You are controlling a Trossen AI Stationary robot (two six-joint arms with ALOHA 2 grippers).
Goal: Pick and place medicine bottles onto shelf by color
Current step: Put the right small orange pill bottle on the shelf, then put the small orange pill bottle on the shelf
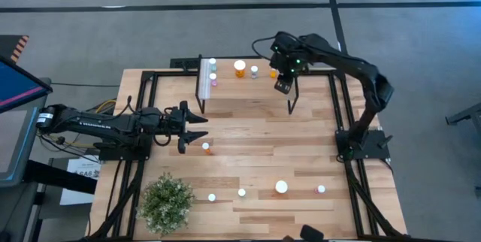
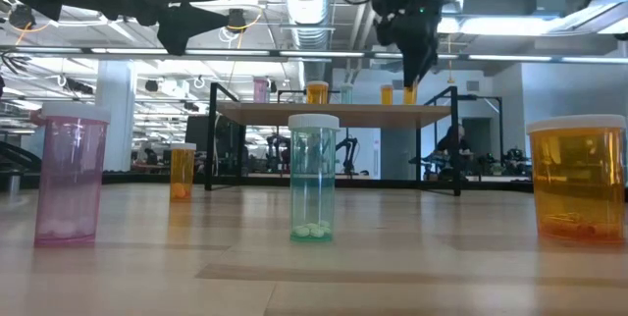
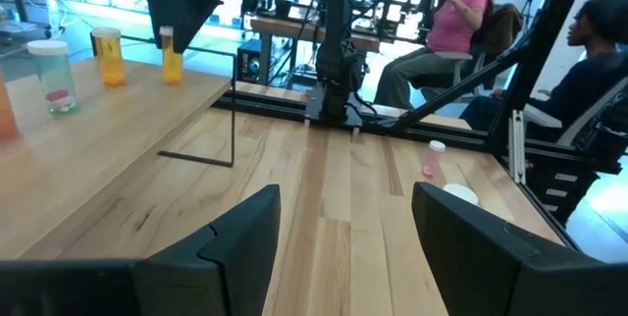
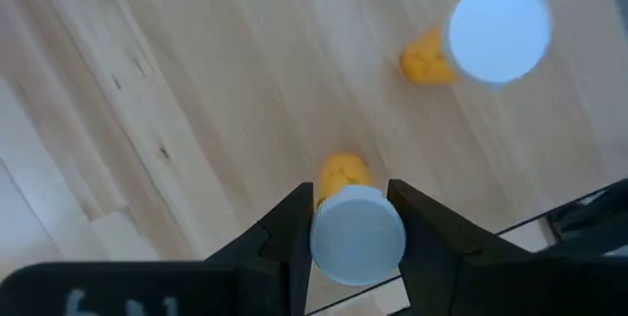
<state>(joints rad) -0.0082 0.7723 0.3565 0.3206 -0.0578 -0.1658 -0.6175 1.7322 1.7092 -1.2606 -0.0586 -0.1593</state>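
The shelf (image 1: 248, 95) stands at the table's far side, with a white strip (image 1: 204, 77) on its left edge. Several white-capped medicine bottles stand on its top, among them a large orange one (image 1: 240, 68) and a small orange one (image 4: 432, 59). My right gripper (image 1: 284, 77) is above the shelf's right end, shut on a small orange bottle (image 4: 341, 174). My left gripper (image 1: 194, 128) hovers open at the table's left, beside a small orange bottle (image 1: 206, 147) that stands on the table. More bottles stand near the near edge (image 1: 281, 187). My right gripper pinches the small orange bottle between its two fingers at the white cap (image 4: 356, 237), coming from above and pointing down. The bottle is upright below the fingers (image 2: 409, 93). Its base is level with the shelf top; whether it stands on it I cannot tell.
A bushy green plant (image 1: 167, 202) sits at the near left corner. Near the near edge stand a pink bottle (image 2: 69, 179), a blue-green one (image 2: 313, 177) and a large orange one (image 2: 579, 177). Black frame rails (image 1: 342, 107) border the table. People sit beyond the table (image 3: 456, 22).
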